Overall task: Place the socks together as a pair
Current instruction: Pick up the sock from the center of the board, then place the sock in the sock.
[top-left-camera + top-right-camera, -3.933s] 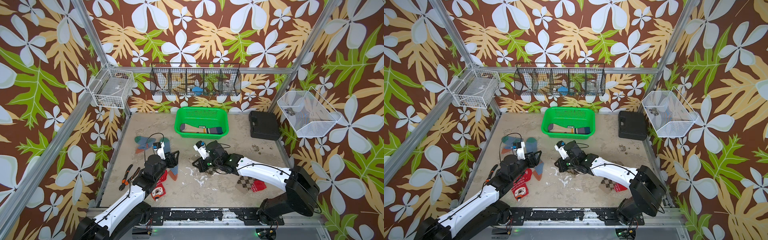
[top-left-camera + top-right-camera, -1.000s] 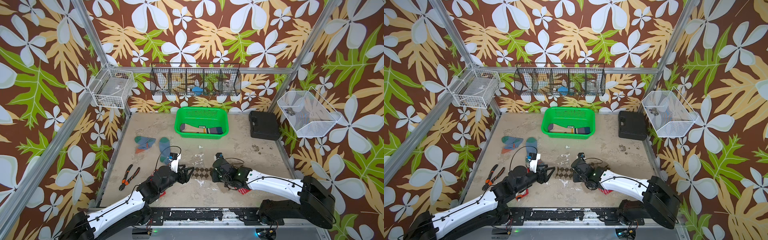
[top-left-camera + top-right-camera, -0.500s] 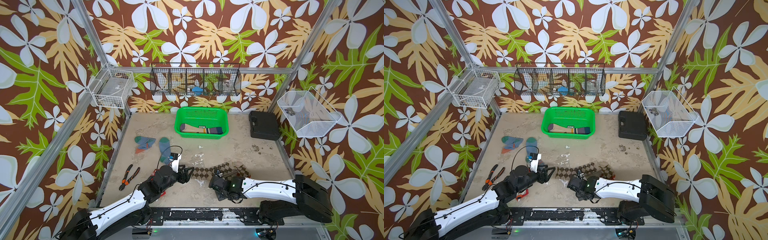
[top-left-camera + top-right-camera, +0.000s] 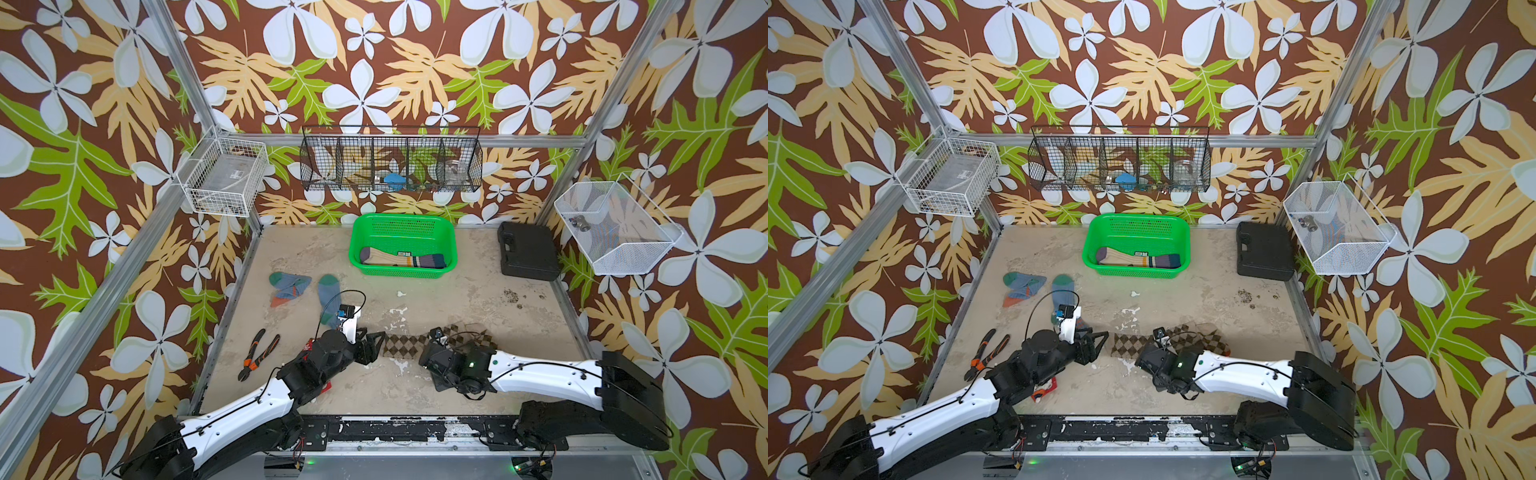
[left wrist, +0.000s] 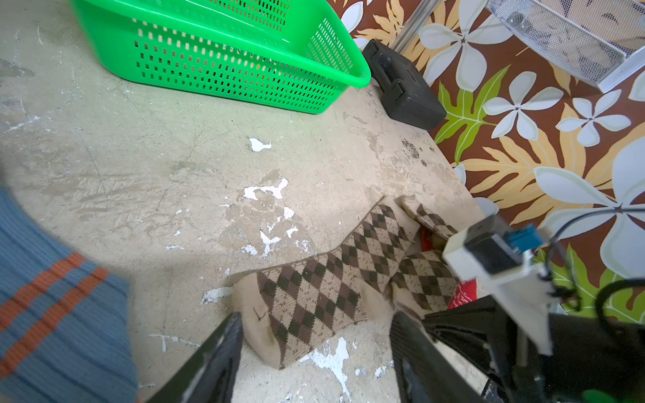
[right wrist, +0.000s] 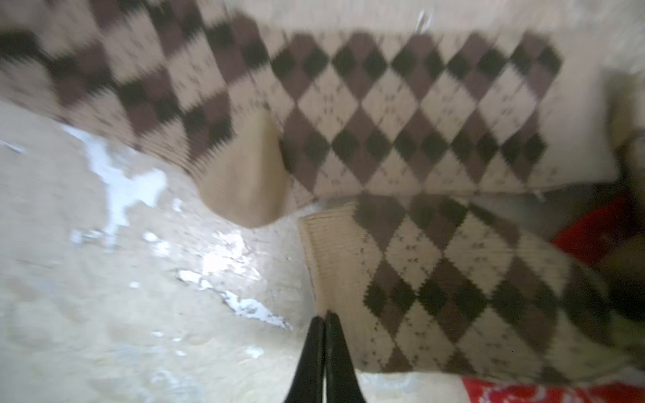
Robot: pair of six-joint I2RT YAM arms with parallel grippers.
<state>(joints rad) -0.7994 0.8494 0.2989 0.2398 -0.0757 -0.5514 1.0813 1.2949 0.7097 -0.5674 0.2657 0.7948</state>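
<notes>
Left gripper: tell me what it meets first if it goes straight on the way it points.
The left gripper, standing open, aims at the near end of the brown-beige argyle sock; it would meet that sock first, likely very soon, though depth is unclear.

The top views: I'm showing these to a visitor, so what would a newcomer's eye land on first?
The bright green basket at the back middle of the table stands out most, with a striped sock lying in it. Near the front, brown argyle socks lie on the worn surface. The loud flowered wallpaper surrounds it all.
</notes>
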